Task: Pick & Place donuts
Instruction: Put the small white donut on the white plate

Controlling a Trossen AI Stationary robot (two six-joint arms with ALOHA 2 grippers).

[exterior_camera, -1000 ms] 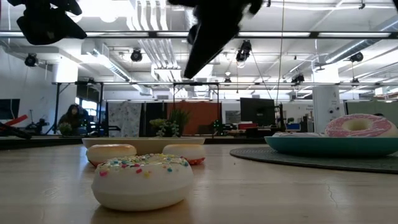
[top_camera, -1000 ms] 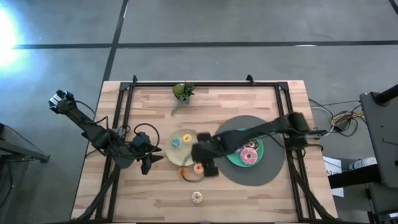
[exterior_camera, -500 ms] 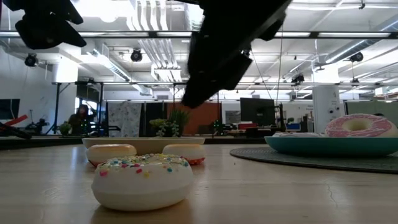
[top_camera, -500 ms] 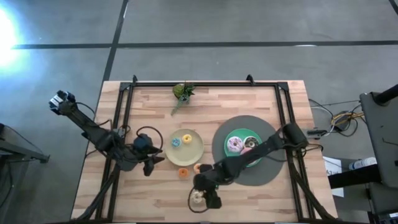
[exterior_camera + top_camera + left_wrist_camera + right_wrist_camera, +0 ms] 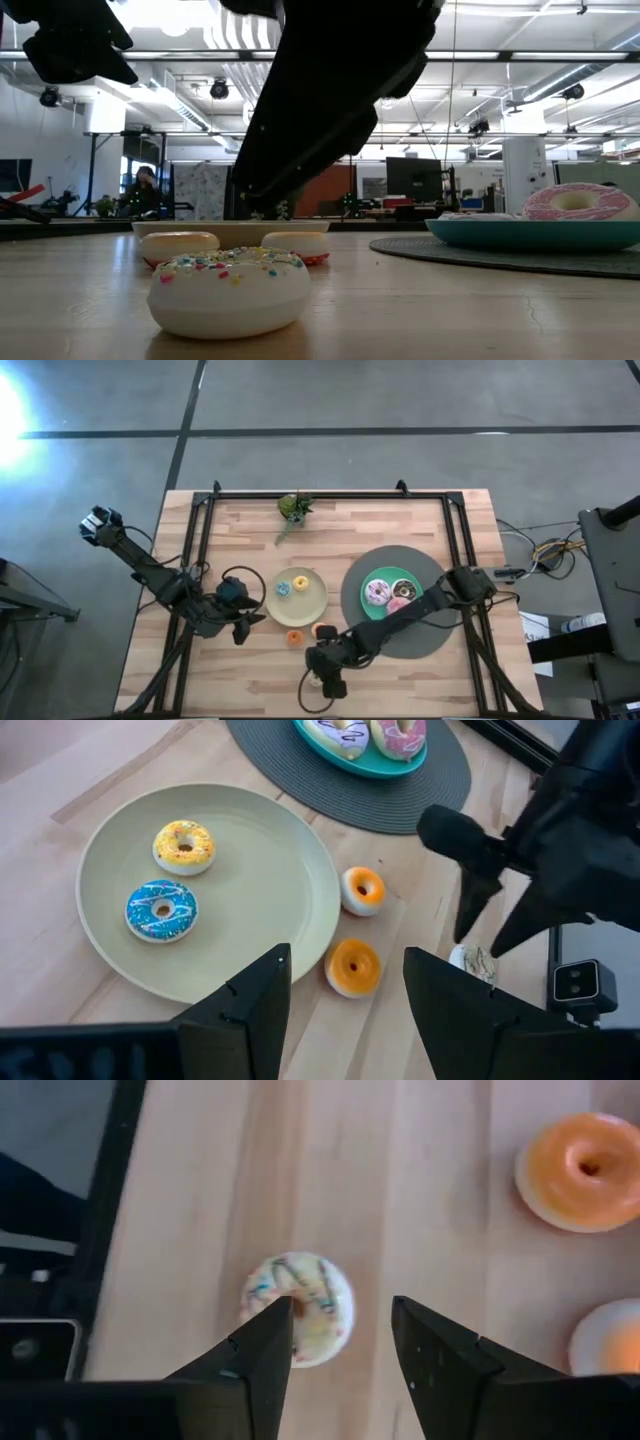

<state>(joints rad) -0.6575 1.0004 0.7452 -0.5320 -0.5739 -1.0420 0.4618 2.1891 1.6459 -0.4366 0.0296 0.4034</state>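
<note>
From the high view I had the right gripper (image 5: 322, 682) low over the near edge of the desk (image 5: 400, 520), right above the cream sprinkled donut, which its body hid from me there. The left gripper (image 5: 240, 622) waited beside the beige plate (image 5: 315, 600). That plate carried a yellow donut (image 5: 299, 582) and a blue donut (image 5: 283, 589). An orange donut (image 5: 295, 637) and a white-and-orange donut (image 5: 326, 630) lay on the wood just in front of it. The teal plate (image 5: 410, 577) on the grey mat (image 5: 430, 635) held a pink donut (image 5: 377, 594).

In the low view the cream sprinkled donut (image 5: 229, 291) sat on the wood in the foreground, with my right arm a dark mass above it.

Through the left wrist camera I saw that arm's own jaws apart, holding nothing, with the orange donut just beyond them.

Through the right wrist camera the jaws stood apart. The cream sprinkled donut lay on the desk ahead of them, half behind one finger (image 5: 262, 1350) and reaching into the gap, not yet gripped as far as I could see.
</note>
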